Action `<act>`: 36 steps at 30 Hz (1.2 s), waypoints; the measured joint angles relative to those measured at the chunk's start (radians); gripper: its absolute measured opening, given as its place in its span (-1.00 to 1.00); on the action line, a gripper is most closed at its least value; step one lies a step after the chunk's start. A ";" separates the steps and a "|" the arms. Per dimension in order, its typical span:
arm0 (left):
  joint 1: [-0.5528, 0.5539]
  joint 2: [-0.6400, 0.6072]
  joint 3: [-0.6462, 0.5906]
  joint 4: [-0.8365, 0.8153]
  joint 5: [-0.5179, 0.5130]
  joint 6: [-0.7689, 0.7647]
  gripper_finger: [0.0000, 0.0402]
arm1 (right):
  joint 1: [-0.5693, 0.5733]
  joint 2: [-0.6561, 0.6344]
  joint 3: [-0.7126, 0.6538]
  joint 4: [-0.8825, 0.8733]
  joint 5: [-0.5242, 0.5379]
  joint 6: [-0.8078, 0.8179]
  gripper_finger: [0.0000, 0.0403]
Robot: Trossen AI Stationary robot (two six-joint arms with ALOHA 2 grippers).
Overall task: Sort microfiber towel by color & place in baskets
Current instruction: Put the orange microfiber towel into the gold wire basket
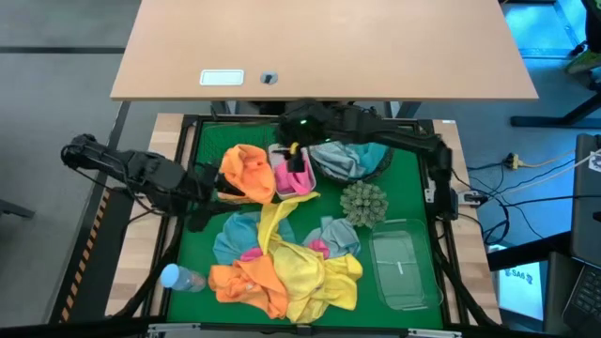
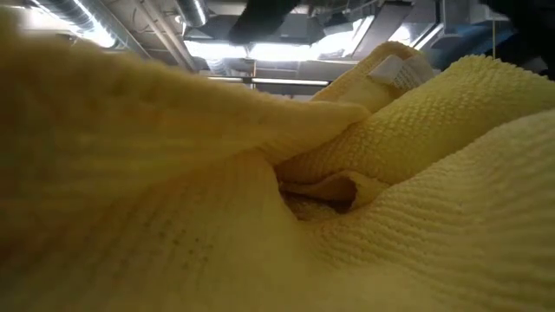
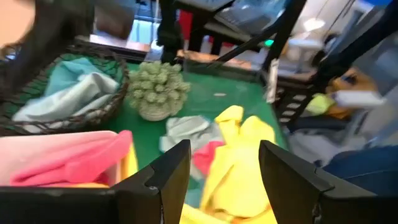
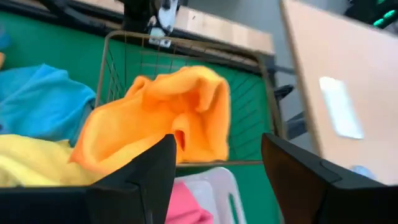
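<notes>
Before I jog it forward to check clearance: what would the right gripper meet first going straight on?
Likely the orange towel in the wire basket, straight ahead between the right gripper's open fingers; depth is unclear.

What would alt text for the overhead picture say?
A green mat holds a heap of yellow, orange, blue and pink towels. Behind it, an orange towel lies in a wire basket, and the right tool hangs open over a white tub holding pink cloth.

dark jointed arms (image 1: 141, 169), black angular claws (image 3: 224, 180)
</notes>
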 joint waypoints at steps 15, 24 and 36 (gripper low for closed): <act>0.001 0.293 0.000 0.001 -0.272 0.223 -0.09 | 0.011 -0.240 -0.001 -0.436 -0.014 0.102 0.15; 0.001 0.460 0.000 0.001 -0.309 0.161 -0.09 | 0.054 -0.239 -0.116 -0.495 -0.014 0.122 0.15; 0.073 0.557 0.000 -0.063 -0.403 0.005 -0.09 | 0.100 -0.314 -0.301 -0.485 -0.006 0.183 0.15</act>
